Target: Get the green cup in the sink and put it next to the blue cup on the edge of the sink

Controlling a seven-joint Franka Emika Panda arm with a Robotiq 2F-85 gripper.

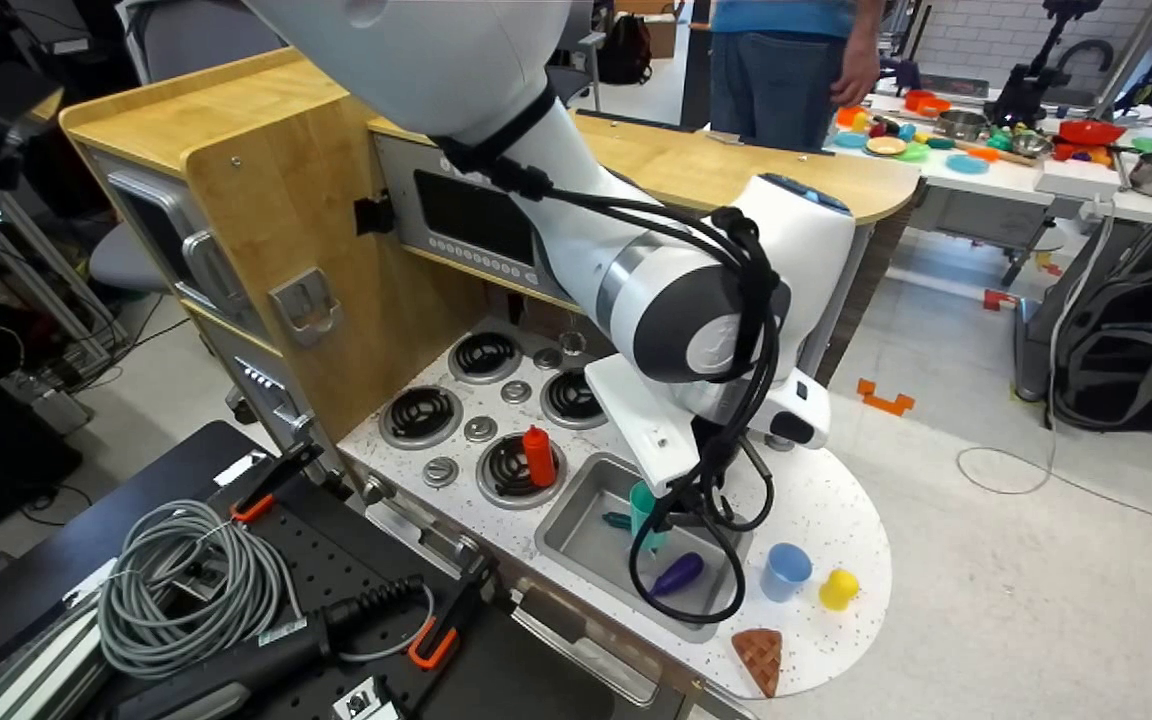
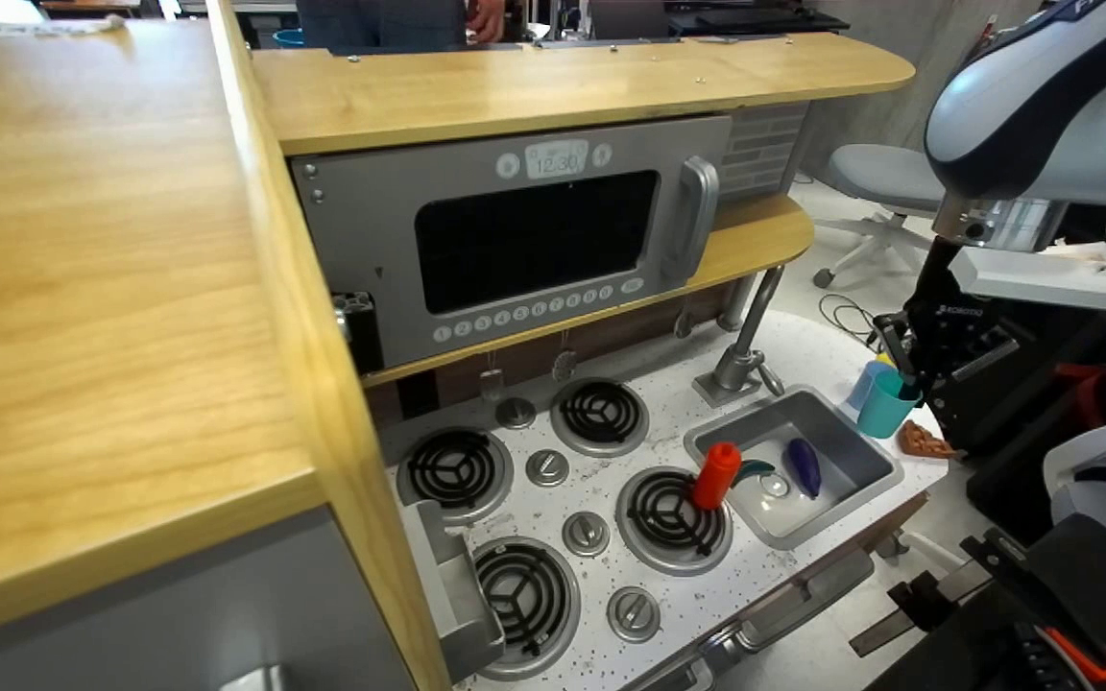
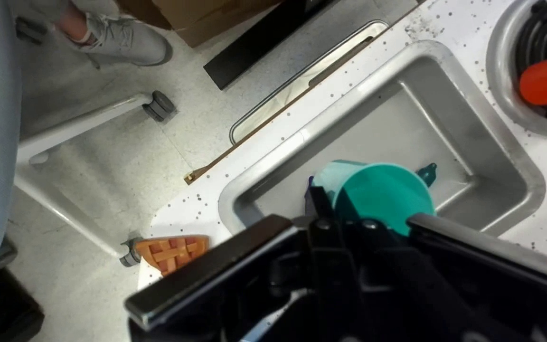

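Observation:
The green cup [image 1: 643,508] is held in the air above the grey sink [image 1: 568,540]. In the wrist view the cup [image 3: 392,194] is tilted with its open mouth toward the camera. My gripper [image 3: 333,202] is shut on its rim, one fingertip inside and one outside. In an exterior view the gripper [image 2: 906,386] grips the cup [image 2: 884,411] from above. Cables hide part of the gripper in an exterior view. The light-blue cup [image 1: 786,572] stands on the white counter beside the sink; elsewhere the blue cup [image 2: 864,380] is partly hidden behind the green cup.
A purple eggplant [image 1: 678,575] and a dark green piece [image 2: 753,469] lie in the sink. A yellow piece [image 1: 839,590] and a brown lattice wedge [image 1: 759,658] are on the counter near the blue cup. The faucet [image 2: 737,367] stands behind the sink. A red bottle [image 2: 716,475] stands on a burner.

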